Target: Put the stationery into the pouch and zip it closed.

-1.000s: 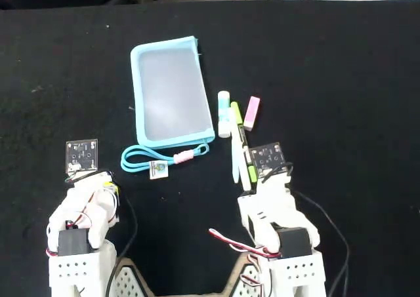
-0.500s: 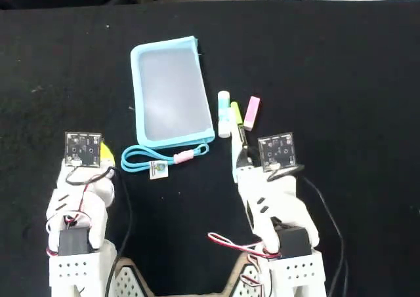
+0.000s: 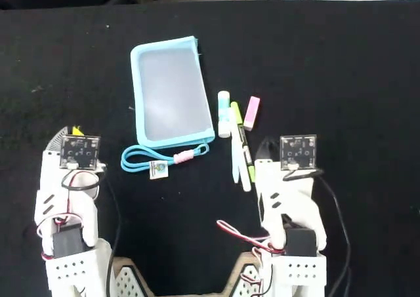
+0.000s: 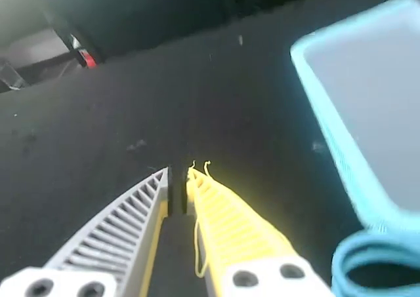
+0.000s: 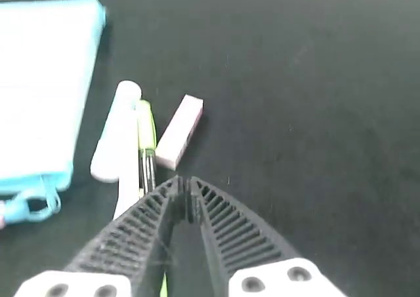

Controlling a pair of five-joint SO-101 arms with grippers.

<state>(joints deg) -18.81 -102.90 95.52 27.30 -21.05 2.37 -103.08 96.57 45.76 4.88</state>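
Lying on the black table [image 3: 341, 61], the pouch [image 3: 172, 94] sits flat; left gripper [image 4: 177, 179] and right gripper [image 5: 186, 187] pinch together, empty.

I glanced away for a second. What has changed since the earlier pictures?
The right gripper swung to the right, uncovering the near ends of the pens. The left gripper shifted slightly left. Both stay shut and empty. The pouch, pens, glue stick and eraser lie where they were.

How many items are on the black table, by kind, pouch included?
Light-blue zip pouch with translucent panel: 1
White tube with a teal cap: 1
Pink block eraser: 1
Pens: 3, a yellow-green pen, a white pen and a pale blue pen
Total: 6
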